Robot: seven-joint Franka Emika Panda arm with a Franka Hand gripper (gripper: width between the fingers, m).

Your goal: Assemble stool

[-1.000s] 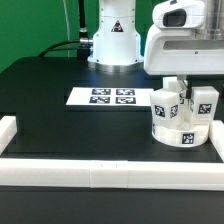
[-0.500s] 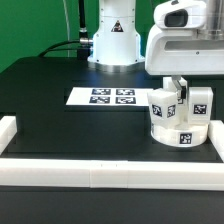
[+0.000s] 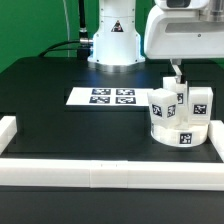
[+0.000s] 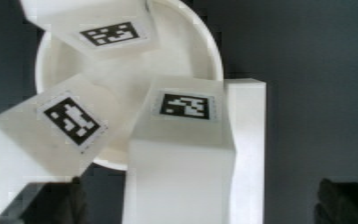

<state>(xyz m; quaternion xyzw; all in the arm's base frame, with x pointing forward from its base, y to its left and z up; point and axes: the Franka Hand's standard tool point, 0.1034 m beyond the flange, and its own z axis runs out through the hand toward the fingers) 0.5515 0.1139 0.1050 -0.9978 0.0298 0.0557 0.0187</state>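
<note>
White legs (image 3: 186, 101) crowd the seat (image 3: 178, 130) near the rail (image 3: 110, 172); hand (image 3: 176, 72) spread apart above.

A black table (image 3: 60, 110) lies below the gripper. The marker board (image 3: 102, 97) rests flat on it, off toward the exterior view's left. White border rails (image 3: 100, 172) edge the table.

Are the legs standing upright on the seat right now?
Upright. In the exterior view the legs stand vertically on top of the round seat, tags facing out, none lying flat.
</note>
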